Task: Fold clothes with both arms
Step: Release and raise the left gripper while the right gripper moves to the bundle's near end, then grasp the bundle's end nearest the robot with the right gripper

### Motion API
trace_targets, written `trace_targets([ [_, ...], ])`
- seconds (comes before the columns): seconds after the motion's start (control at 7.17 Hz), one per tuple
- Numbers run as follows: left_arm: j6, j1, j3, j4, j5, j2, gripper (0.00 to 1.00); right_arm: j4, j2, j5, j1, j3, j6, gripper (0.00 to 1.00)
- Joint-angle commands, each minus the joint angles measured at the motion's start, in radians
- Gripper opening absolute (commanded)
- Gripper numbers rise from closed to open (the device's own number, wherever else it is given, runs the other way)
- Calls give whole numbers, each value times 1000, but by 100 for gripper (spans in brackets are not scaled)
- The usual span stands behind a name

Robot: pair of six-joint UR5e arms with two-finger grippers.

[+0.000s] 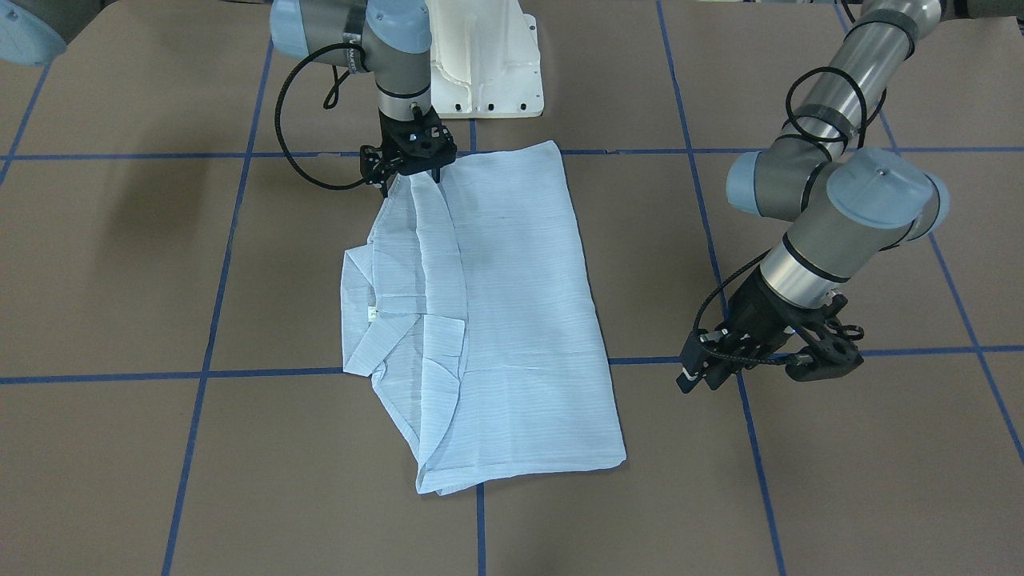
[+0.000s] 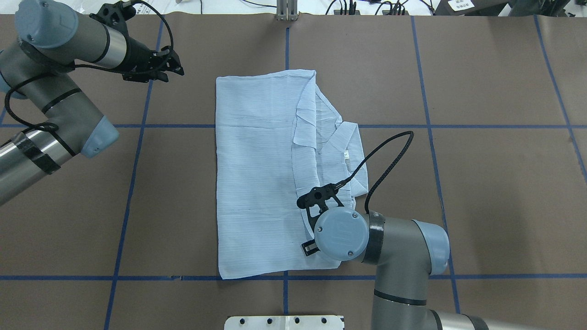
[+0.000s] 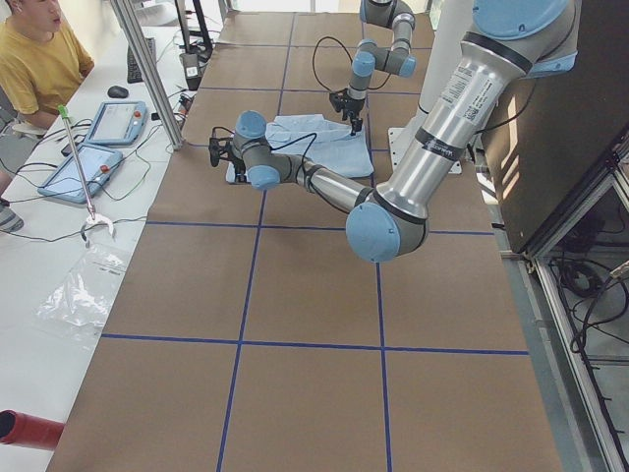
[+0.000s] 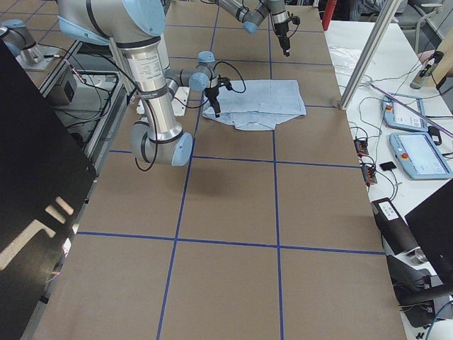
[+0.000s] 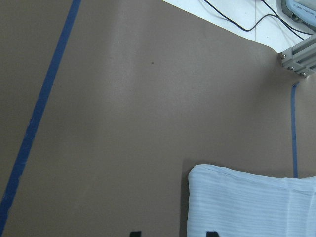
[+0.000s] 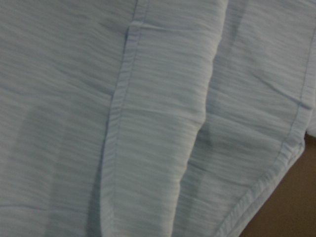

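The light blue pinstriped shirt (image 1: 512, 320) lies folded into a long rectangle mid-table (image 2: 257, 174). One side is folded over it, and the collar and white neck label (image 2: 347, 156) lie on that side. My right gripper (image 1: 412, 178) points down onto the shirt's folded edge near the robot-side end. Its fingertips are against the fabric and its wrist hides them from overhead, but they are open and do not grip. The right wrist view shows only close fabric (image 6: 158, 118). My left gripper (image 2: 176, 68) is open and empty, above bare table beside the shirt's far corner (image 5: 252, 202).
The white pedestal base (image 1: 488, 64) stands at the robot's edge. Blue tape lines (image 2: 137, 183) grid the brown table. An aluminium post (image 5: 298, 59) stands at the far edge. An operator (image 3: 34, 59) with tablets (image 3: 113, 123) sits beyond it.
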Motion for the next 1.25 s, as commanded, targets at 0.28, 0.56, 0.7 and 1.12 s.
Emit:
trace_targets([
  [0.28, -7, -2, -20, 9, -2, -5, 54, -18, -268, 6, 34, 189, -75, 100],
  [0.56, -9, -12, -32, 15, -12, -4, 54, -18, -323, 14, 33, 240, -67, 100],
  [0.7, -9, -21, -44, 15, -31, -1, 54, -20, -307, 17, 25, 236, -65, 100],
  [1.12, -9, -34, -71, 30, -49, 5, 54, -9, -180, 17, 22, 222, 291, 100],
])
